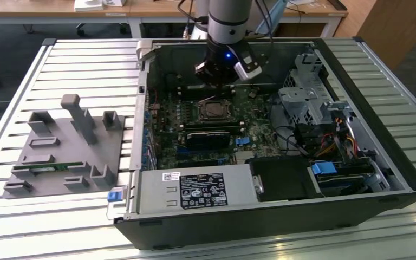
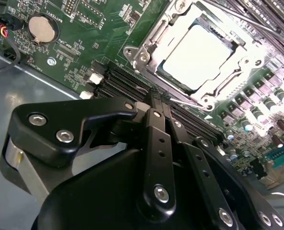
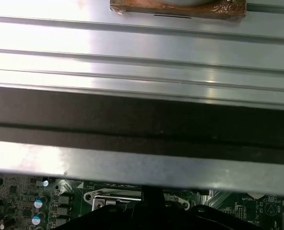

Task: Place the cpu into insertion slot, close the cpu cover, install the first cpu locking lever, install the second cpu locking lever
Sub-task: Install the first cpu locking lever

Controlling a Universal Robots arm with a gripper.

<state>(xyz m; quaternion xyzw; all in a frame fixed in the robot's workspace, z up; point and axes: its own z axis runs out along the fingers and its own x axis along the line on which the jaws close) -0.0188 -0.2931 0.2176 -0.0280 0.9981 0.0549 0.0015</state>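
The cpu (image 2: 199, 52) lies flat in the insertion slot, its pale metal top showing through the window of the cpu cover (image 2: 149, 45), a silvery frame lying down around it. In the exterior view the cpu (image 1: 212, 111) sits mid-board inside the open computer case. My gripper (image 2: 157, 99) is shut, its two black fingers pressed together. The tips sit at the socket's edge, right at a thin metal locking lever (image 2: 182, 99) that runs along that side of the frame. From outside, the gripper (image 1: 219, 86) hangs just behind the socket. The first wrist view catches the socket's edge (image 3: 132, 196).
Black memory slots (image 2: 115, 79) lie beside the fingertips, and a coin battery (image 2: 41, 28) sits farther off. A drive cage (image 1: 305, 100) with cables fills the case's right side, and a power supply (image 1: 197, 189) the front. A grey fixture tray (image 1: 67, 146) lies on the slatted table.
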